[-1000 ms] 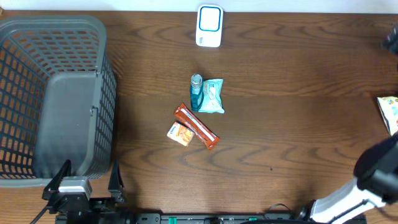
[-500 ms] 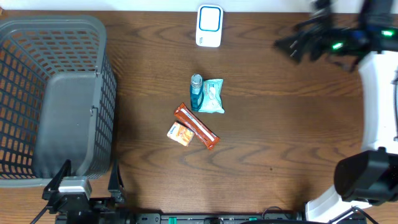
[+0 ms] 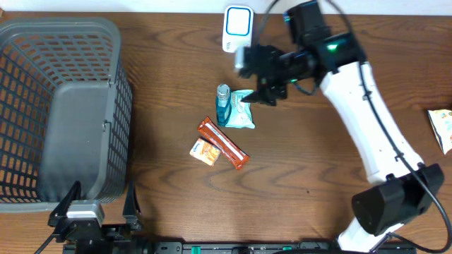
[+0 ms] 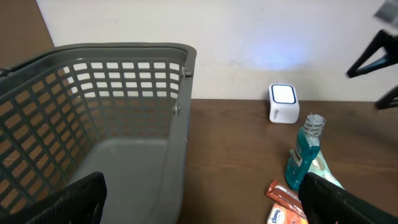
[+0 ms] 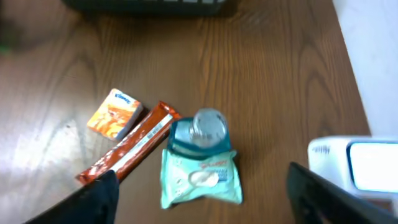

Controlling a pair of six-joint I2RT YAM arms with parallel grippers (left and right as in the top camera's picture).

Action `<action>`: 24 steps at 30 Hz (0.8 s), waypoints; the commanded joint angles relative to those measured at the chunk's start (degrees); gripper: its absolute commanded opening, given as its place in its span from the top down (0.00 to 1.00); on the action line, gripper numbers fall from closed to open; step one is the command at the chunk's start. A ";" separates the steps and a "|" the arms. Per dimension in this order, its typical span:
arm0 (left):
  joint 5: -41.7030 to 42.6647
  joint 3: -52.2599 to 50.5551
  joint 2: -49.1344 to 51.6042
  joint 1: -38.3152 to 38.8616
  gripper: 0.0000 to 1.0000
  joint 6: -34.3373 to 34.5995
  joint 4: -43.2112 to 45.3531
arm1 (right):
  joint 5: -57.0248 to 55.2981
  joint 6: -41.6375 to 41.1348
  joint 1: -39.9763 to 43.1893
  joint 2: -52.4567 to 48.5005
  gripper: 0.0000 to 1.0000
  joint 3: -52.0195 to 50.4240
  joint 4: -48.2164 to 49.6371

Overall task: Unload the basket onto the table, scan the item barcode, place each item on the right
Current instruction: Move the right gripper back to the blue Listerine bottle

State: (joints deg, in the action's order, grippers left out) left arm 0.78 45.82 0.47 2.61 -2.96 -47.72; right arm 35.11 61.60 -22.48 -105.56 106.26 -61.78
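Observation:
Several items lie mid-table: a teal bottle point(image 3: 223, 104), a mint wipes pack point(image 3: 242, 111), an orange-red bar point(image 3: 223, 143) and a small orange tissue pack point(image 3: 204, 152). The white scanner point(image 3: 237, 28) with a blue-lit face stands at the far edge. My right gripper point(image 3: 256, 79) hovers over the wipes pack, open and holding nothing. In the right wrist view the wipes pack point(image 5: 200, 177) lies between its fingers, with the bottle point(image 5: 202, 130) just beyond. My left gripper point(image 3: 97, 204) rests open at the near left, beside the basket.
A large grey basket point(image 3: 42, 42) fills the left side of the table. A light packet point(image 3: 441, 127) lies at the right edge. In the left wrist view the basket wall point(image 4: 180, 112) stands close on the left, with the scanner point(image 4: 283, 103) far off.
My right arm has swung in from the right edge to above the bottle and wipes pack. Its jaws have narrowed a little. The left arm and the items have not moved.

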 commanded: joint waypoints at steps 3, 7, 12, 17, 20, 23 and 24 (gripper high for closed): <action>0.31 0.24 -0.28 -0.35 0.02 0.28 0.15 | -8.24 -7.41 -4.79 -5.22 0.20 -0.09 7.10; 0.31 0.24 -0.28 -0.35 0.02 0.28 0.15 | -12.07 -17.22 -6.45 -9.92 0.18 -0.09 14.40; 0.28 0.24 -0.28 -0.35 0.02 0.28 0.15 | -14.03 -22.36 -7.41 -13.66 0.25 -0.09 18.38; 0.28 0.24 -0.28 -0.35 0.02 0.28 0.15 | -14.01 -22.86 -7.41 -13.81 0.36 -0.09 18.56; 0.31 0.24 -0.28 -0.35 0.02 0.28 0.15 | -13.99 -24.44 -7.41 -13.84 0.46 -0.09 18.47; 0.28 0.24 -0.28 -0.35 0.02 0.28 0.15 | -13.97 -24.96 -7.41 -13.84 0.54 -0.09 18.43; 0.28 0.24 -0.28 -0.35 0.02 0.28 0.15 | -13.94 -24.96 -7.41 -13.84 0.57 -0.09 18.27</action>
State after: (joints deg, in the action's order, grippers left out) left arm 0.95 45.82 0.47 2.61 -2.96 -47.72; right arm 21.34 38.44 -29.50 -119.63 106.02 -43.40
